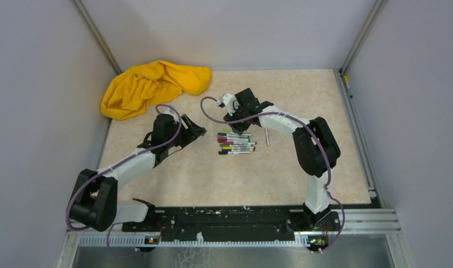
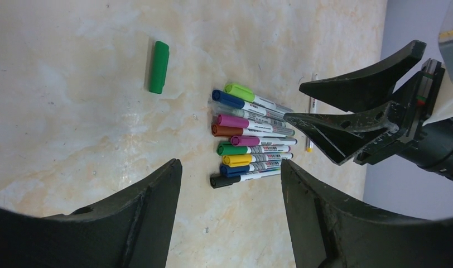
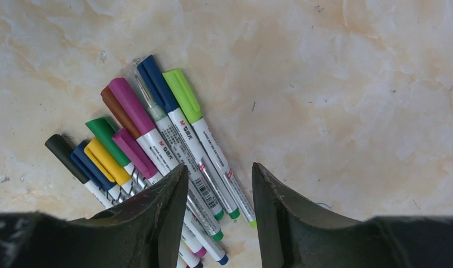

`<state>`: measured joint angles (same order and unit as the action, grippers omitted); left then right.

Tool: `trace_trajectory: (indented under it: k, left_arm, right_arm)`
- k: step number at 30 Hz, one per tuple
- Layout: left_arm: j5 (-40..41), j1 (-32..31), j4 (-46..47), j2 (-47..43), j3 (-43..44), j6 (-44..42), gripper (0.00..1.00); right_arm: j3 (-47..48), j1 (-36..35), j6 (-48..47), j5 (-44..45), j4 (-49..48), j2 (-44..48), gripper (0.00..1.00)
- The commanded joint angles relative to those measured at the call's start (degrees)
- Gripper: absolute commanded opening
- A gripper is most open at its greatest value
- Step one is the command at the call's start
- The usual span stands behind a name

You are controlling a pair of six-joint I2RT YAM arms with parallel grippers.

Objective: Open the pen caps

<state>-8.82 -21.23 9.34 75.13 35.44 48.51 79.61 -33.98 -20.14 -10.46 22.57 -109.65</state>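
Pens lie bunched on the table; one cap apart beside them; cloth at far-left corner

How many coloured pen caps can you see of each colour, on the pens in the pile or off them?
Lime cap: 1
Blue caps: 2
Pink caps: 2
Brown cap: 1
Green caps: 2, counting the loose cap
Yellow cap: 1
Black cap: 1
Total: 10
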Motion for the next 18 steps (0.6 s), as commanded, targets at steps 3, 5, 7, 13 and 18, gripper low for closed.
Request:
trace_trajectory:
  k: [3, 5, 7, 13, 18]
  left_arm:
    - [-0.92, 0.03, 2.87, -2.24, -1.87, 0.67, 0.72]
    - [-0.71, 0.03, 2.89, -2.55, -1.98, 0.58, 0.72]
    - [-0.32, 0.03, 3.02, -2.83, -2.2, 0.47, 0.72]
    - [-0.21, 0.0, 3.74, -2.86, -2.67, 0.53, 0.72]
    - [-0.05, -0.03, 3.67, -3.42, -2.75, 0.62, 0.72]
  right_arm:
    - [0.86, -0.39, -1.47, 0.4, -2.09, -1.68, 0.44]
    - [1.13, -0.36, -1.59, 0.48, -1.98, -2.29, 0.44]
    - [1.63, -0.36, -1.65, 0.53, -1.71, -2.77, 0.44]
    - [1.96, -0.39, -1.86, 0.86, -2.0, -4.08, 0.43]
    - [1.8, -0.39, -2.07, 1.22, -2.31, -4.43, 0.42]
